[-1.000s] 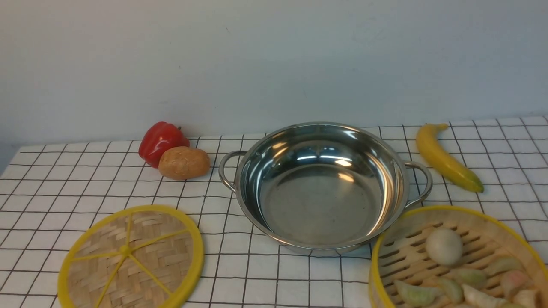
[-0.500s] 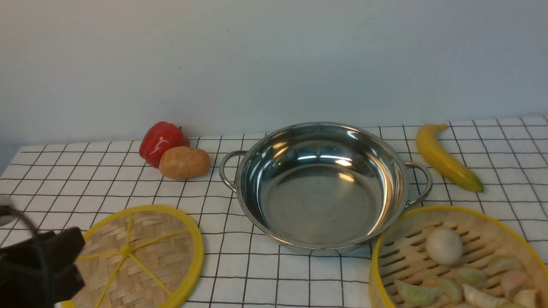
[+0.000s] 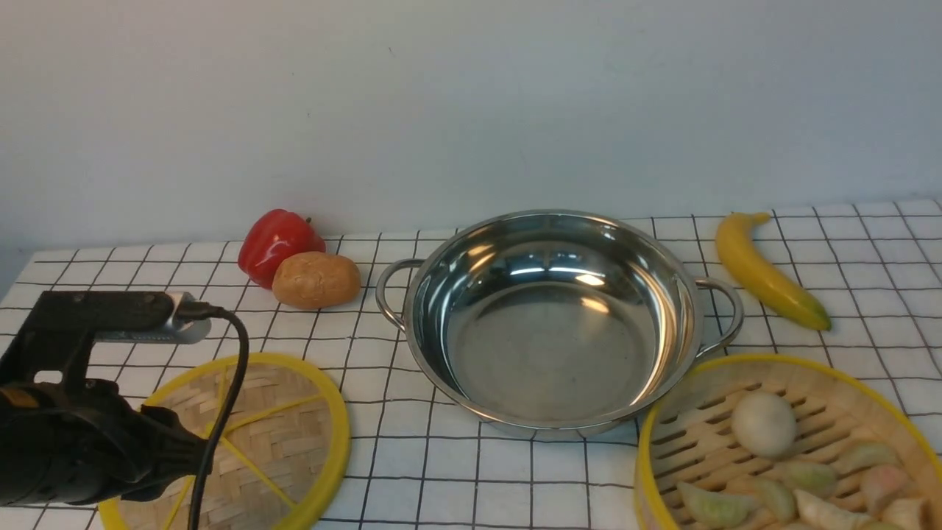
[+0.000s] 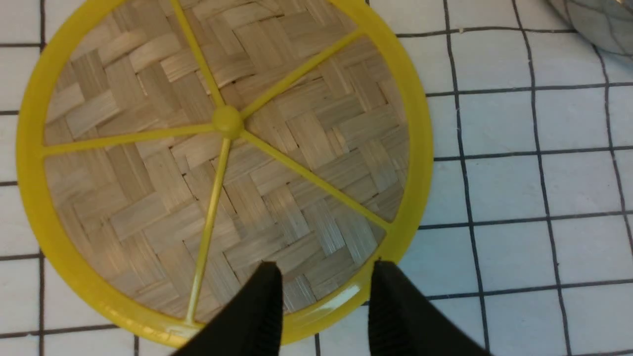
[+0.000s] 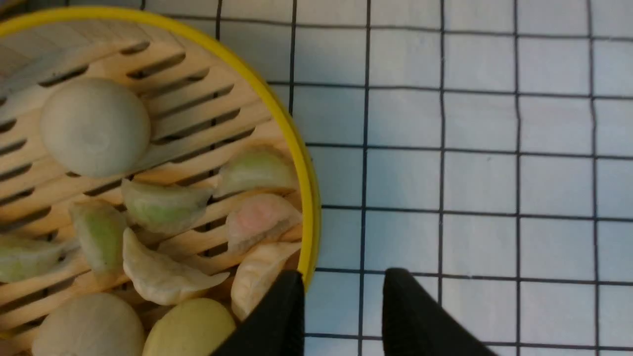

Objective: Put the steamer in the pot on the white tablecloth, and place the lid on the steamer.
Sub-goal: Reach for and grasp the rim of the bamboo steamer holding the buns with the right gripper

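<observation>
The lid (image 3: 283, 430) lies flat on the white tablecloth (image 3: 412, 486) at the front left. My left arm (image 3: 73, 434) hangs over its left part. In the left wrist view the left gripper (image 4: 326, 277) is open above the lid (image 4: 148, 198); one fingertip shows over the weave, the other at the rim's outer edge. The pot (image 3: 552, 353) stands empty in the middle. The steamer (image 3: 795, 359) sits at the front right with dumplings and buns in it. My right gripper (image 5: 341, 289) is open and empty, just outside the steamer's yellow rim (image 5: 307, 188).
A red pepper (image 3: 276, 239) and a potato (image 3: 316, 280) lie left of the pot's handle. A banana (image 3: 765, 272) lies behind the steamer at the right. A plain wall closes off the back of the table.
My left arm has come into the front view from the lower left and lowered over the lid's left side. The pot, steamer and lid have not moved.
</observation>
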### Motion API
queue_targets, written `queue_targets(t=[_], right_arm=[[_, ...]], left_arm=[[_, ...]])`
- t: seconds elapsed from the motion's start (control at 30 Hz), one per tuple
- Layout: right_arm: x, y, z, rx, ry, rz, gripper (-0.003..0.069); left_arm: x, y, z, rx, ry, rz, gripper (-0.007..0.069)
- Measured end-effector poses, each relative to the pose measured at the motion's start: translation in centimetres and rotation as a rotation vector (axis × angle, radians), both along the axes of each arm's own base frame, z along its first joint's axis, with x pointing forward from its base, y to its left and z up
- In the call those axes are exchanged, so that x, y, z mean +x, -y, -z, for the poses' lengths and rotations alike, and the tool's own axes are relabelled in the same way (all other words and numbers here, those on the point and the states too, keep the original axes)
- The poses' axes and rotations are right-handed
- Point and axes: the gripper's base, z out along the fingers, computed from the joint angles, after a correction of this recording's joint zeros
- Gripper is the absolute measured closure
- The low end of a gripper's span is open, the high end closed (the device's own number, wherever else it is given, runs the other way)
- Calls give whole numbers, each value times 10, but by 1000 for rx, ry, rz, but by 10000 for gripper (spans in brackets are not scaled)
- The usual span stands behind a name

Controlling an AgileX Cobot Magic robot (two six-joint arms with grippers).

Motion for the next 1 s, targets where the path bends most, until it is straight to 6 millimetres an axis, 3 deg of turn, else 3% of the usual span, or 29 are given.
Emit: queue_targets(t=[0.33, 1.0], right_arm=[[39, -2, 50, 33, -146, -8, 416], [64, -3, 94, 54, -222, -27, 416]], left_arm=[[2, -2, 2, 28, -7, 11, 382], [2, -2, 1, 29, -4, 12, 382]])
